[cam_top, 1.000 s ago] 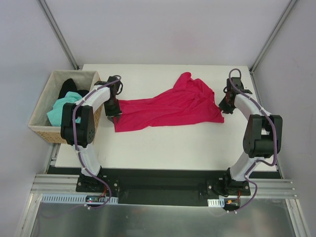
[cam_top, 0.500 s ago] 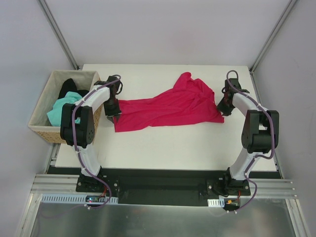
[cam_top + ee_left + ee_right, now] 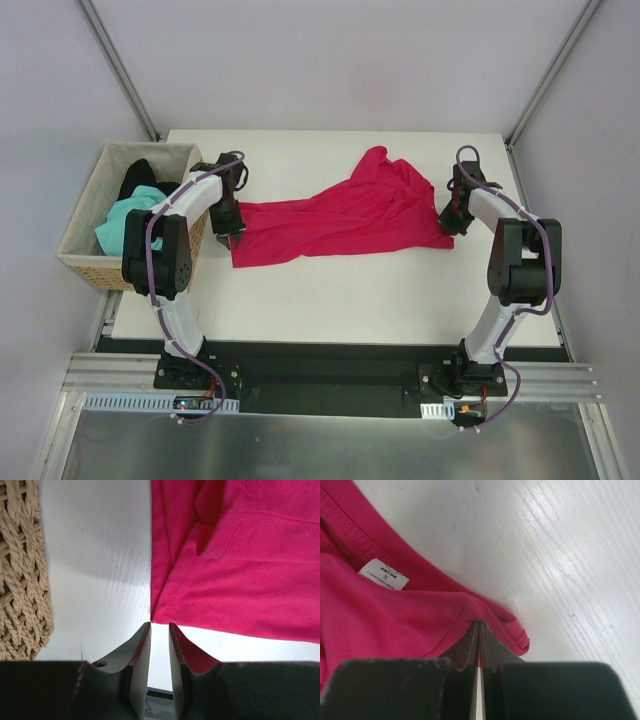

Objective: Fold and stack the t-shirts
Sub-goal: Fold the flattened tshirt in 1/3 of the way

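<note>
The crimson t-shirt (image 3: 340, 220) lies spread and rumpled across the middle of the table. Its left corner (image 3: 153, 616) rests just beyond the tips of my left gripper (image 3: 232, 232), which stands open by a narrow gap (image 3: 160, 625) with only bare table between the fingers. My right gripper (image 3: 447, 222) is at the shirt's right edge, shut (image 3: 479, 624) on a small pinched fold of the crimson cloth (image 3: 380, 625) beside the size label (image 3: 384, 574). A mint-green t-shirt (image 3: 118, 222) and a black t-shirt (image 3: 138, 177) lie bunched in the basket.
The tan wicker basket (image 3: 85, 262) stands at the table's left edge, its woven wall (image 3: 25, 580) close to my left gripper. White table (image 3: 330, 300) stretches in front of the crimson shirt. Metal frame posts rise at the back corners.
My right gripper has come down onto the crimson shirt's right edge and shut on the cloth. The left arm and the shirt's left end have stayed put.
</note>
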